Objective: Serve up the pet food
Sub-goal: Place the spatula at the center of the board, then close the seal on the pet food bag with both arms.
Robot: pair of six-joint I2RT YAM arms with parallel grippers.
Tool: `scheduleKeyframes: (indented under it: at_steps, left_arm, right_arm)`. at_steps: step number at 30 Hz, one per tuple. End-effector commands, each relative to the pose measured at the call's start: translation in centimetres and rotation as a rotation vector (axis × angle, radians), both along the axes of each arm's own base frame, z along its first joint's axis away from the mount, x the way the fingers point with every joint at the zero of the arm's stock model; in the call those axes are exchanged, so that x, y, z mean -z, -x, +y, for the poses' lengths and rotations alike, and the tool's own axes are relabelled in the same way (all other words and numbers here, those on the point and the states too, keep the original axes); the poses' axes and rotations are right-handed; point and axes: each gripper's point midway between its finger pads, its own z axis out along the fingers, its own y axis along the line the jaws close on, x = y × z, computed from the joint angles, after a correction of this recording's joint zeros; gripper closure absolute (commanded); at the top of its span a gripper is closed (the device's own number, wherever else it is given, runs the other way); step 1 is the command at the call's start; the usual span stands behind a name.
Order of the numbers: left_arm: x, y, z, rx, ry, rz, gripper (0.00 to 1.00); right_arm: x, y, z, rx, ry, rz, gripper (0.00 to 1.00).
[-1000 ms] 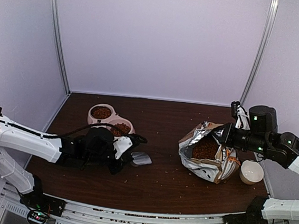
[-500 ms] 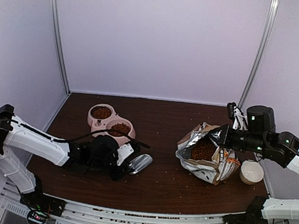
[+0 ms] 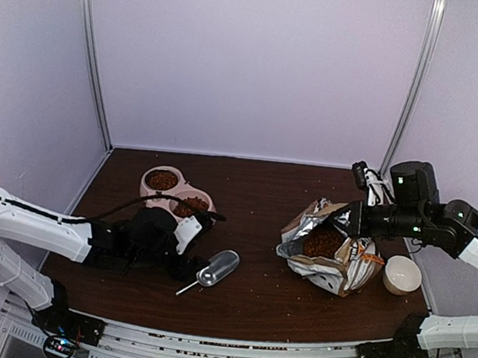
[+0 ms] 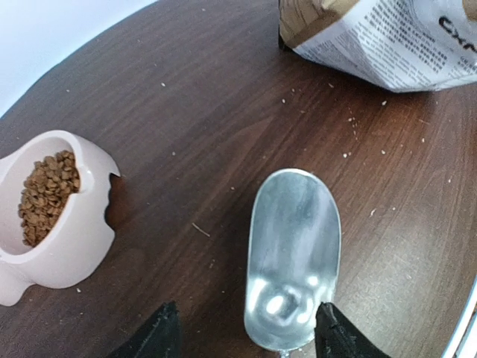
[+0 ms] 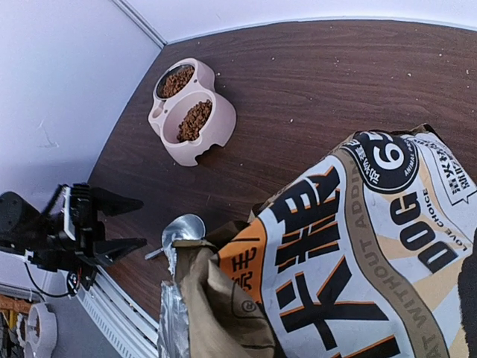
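Observation:
The pet food shows as brown kibble inside the open bag [image 3: 324, 242] and in both basins of the pink feeder [image 3: 146, 189]. My left gripper [image 3: 185, 265] is open just left of the empty metal scoop [image 3: 218, 267], which lies on the table. In the left wrist view the scoop [image 4: 294, 246] lies between the spread fingertips [image 4: 168, 328], which do not grip it. My right gripper [image 3: 355, 217] is shut on the bag's rim. The printed bag [image 5: 373, 246] fills the right wrist view and hides that gripper's fingers.
A white bowl [image 3: 402, 275] stands right of the bag near the table's right edge. Stray kibble crumbs dot the wood [image 4: 350, 138]. The feeder [image 4: 67, 246] sits close behind the left gripper. Purple walls enclose the table on three sides.
The left gripper opened, let go of the scoop and drew back to the left; the scoop now lies on the table. The right gripper shifted the bag slightly left.

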Motion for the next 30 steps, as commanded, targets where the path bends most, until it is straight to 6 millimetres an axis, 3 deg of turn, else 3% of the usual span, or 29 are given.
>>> scheduleKeyframes:
  at_steps: [1, 11, 19, 24, 30]
  left_arm:
    - [-4.0, -0.7, 1.0, -0.068, 0.038, -0.056, 0.37]
    - [-13.4, 1.5, 3.6, -0.031, 0.249, -0.154, 0.36]
    - [-17.6, 3.8, 3.2, 0.076, 0.271, -0.183, 0.36]
    - [-19.7, 5.6, 0.3, 0.181, 0.288, -0.192, 0.36]
    - [-21.6, 7.6, -3.8, 0.304, 0.366, -0.179, 0.36]
  right_arm:
    - [-4.4, 1.8, 2.3, -0.173, -0.058, -0.082, 1.00]
    - [-7.3, 8.6, 8.0, -0.556, -0.105, -0.062, 1.00]
    - [-10.9, 13.2, 9.6, -0.762, -0.243, -0.085, 1.00]
    - [-11.6, 12.6, 9.6, -0.751, -0.244, -0.153, 1.00]
    - [-9.1, 7.8, 10.8, -0.622, -0.146, -0.130, 1.00]
